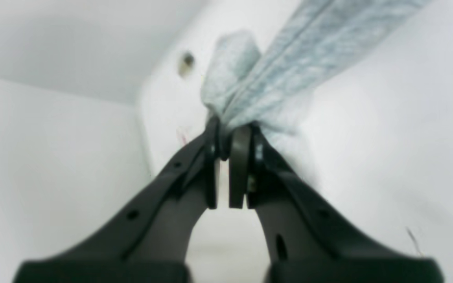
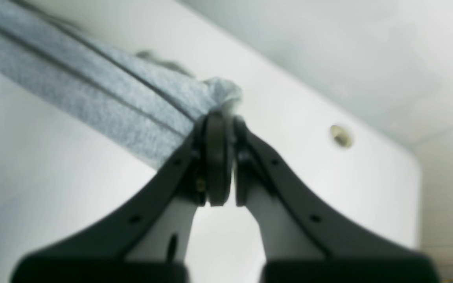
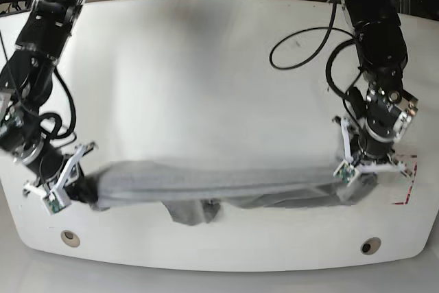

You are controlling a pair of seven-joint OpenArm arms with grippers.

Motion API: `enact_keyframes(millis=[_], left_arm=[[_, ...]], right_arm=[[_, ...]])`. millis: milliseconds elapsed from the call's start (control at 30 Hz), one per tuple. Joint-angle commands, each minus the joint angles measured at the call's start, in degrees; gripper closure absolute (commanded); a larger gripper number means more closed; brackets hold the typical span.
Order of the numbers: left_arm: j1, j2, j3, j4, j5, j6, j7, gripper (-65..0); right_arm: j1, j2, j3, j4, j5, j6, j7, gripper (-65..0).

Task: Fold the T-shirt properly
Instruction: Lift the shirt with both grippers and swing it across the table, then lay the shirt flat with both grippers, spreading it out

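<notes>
The grey T-shirt [image 3: 226,184] is pulled into a long narrow band across the near part of the white table [image 3: 206,66], held between both arms, with a flap [image 3: 193,211] hanging toward the front edge. My left gripper [image 1: 228,131] is shut on the T-shirt [image 1: 281,67] at its end; in the base view that gripper [image 3: 361,169] is at the right. My right gripper [image 2: 220,118] is shut on the other end of the T-shirt [image 2: 104,98]; in the base view it [image 3: 86,190] is at the left.
Two round holes [image 3: 68,237] [image 3: 370,245] sit in the table near its front edge. Red tape marks [image 3: 406,184] lie by the right end of the cloth. Black cables [image 3: 302,46] loop over the table by the arm on the right.
</notes>
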Motion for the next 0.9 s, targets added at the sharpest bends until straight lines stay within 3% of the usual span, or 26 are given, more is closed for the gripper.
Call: enact_keyframes(millis=[0,333,800,867], left_arm=[[5.0,-0.7,-0.6,0.7,2.4,0.8,1.5,0.0],[24.7,-0.7,-0.5,0.7,2.4,0.8,1.5,0.0],[35.3,-2.9,-0.9,0.6,2.4,0.8,1.5,0.0],[36.7,-2.9,-0.9,0.6,2.4,0.8,1.5,0.0]], right_arm=[[-6.1,-0.8,4.1,1.8,-1.8,-0.6,-0.3,0.0],[-26.9,-8.2,12.1,1.8,-2.1,-0.6,-0.2,0.0],[-40.1,-10.3,13.5,1.7,-2.0,-0.6,-0.2,0.0],[-40.7,-10.4,13.5,1.7,-2.1,-0.6,-0.2,-4.1]])
